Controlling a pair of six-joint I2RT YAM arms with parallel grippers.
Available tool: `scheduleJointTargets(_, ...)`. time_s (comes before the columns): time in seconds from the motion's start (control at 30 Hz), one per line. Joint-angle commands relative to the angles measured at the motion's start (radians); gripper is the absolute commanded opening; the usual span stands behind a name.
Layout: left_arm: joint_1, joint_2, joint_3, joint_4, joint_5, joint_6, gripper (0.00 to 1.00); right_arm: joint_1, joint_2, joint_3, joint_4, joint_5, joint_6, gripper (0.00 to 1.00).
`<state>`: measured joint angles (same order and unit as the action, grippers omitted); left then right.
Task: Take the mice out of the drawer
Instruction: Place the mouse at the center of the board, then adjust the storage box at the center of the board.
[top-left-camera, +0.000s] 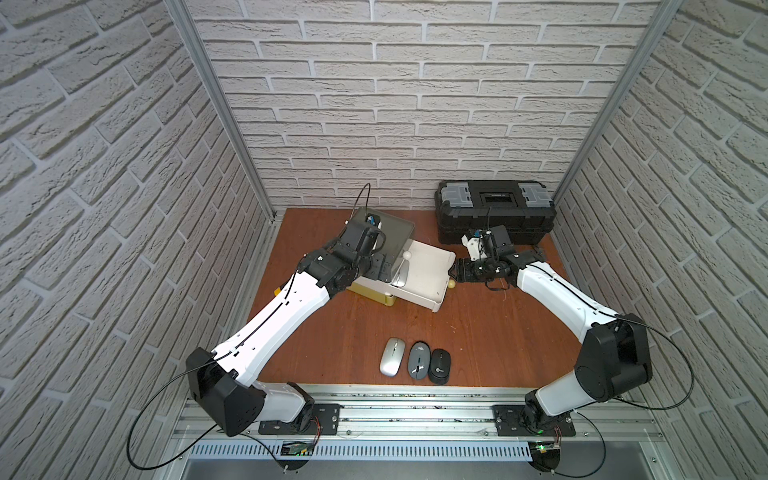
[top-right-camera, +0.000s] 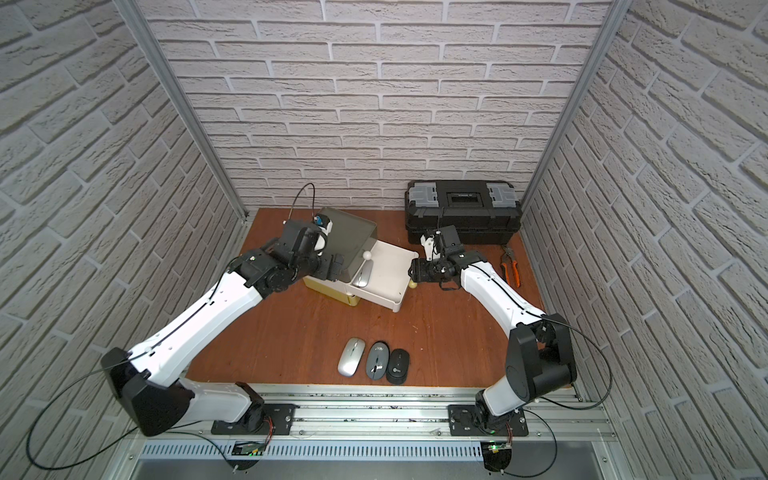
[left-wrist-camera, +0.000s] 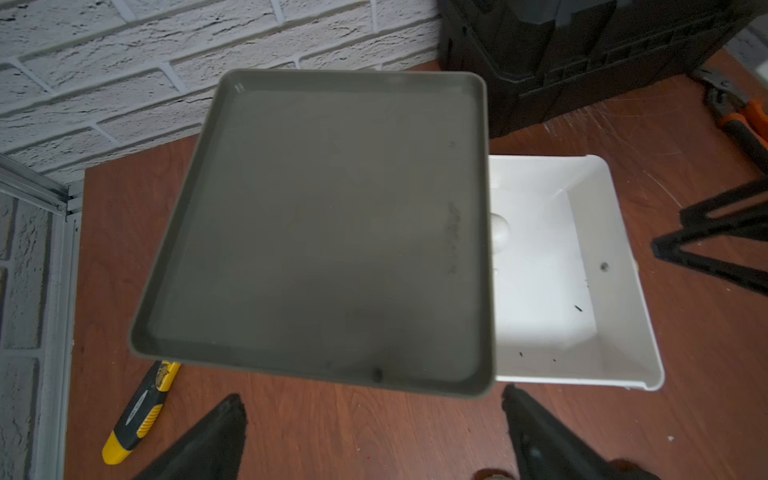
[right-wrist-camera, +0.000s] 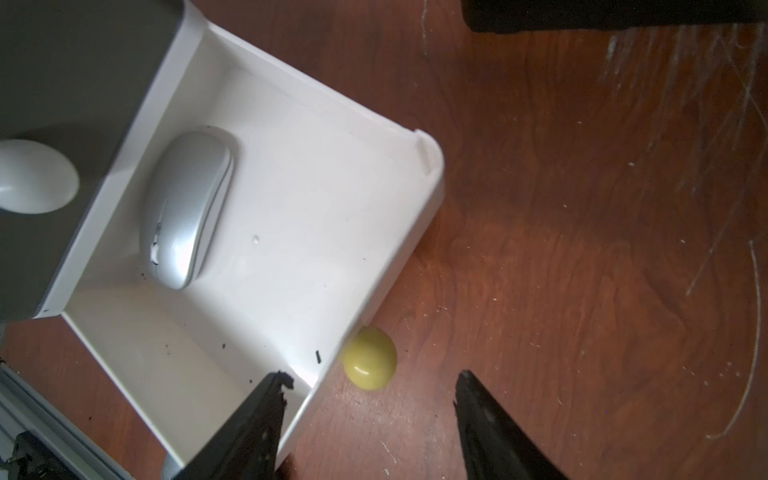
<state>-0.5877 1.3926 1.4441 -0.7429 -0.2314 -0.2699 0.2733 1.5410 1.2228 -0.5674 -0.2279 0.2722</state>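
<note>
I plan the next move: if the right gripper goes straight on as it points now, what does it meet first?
Probably the yellow knob on the white drawer's front wall, just ahead of the open right gripper; one finger may catch the wall first, as depth is unclear.

We see white brick-pattern walls (top-left-camera: 374, 104) closing in on three sides, aluminium posts (top-left-camera: 220, 104) in both far corners, a reddish-brown wooden bench (top-left-camera: 332, 324) below, and a slotted metal rail (top-left-camera: 415, 409) running along its near edge.
</note>
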Motion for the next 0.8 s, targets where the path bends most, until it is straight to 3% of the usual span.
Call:
scheduleJointTargets(0.0,0.057,0.055,0.092,0.014,0.097,0.097,0.98,0.019,0.007,0.045,0.015,-0.014,-0.022,0.67)
scheduleJointTargets(0.33,0.111,0.119,0.151,-0.004,0.021,0.168,0.98,0.036,0.068,0.05,0.023,0.066,0.052,0.67)
scheduleJointTargets(0.5,0.15,0.119,0.127,0.025,0.049,0.175,0.98,0.059,0.106,0.065,0.004,0.11,0.085,0.66)
scheduleJointTargets(0.67,0.185,0.182,0.155,-0.013,0.054,0.177,0.98,0.092,0.16,0.149,-0.149,0.308,0.043,0.67)
scheduleJointTargets(0.77,0.248,0.202,0.16,-0.032,0.094,0.099,0.98,0.092,0.156,0.163,-0.195,0.403,0.025,0.67)
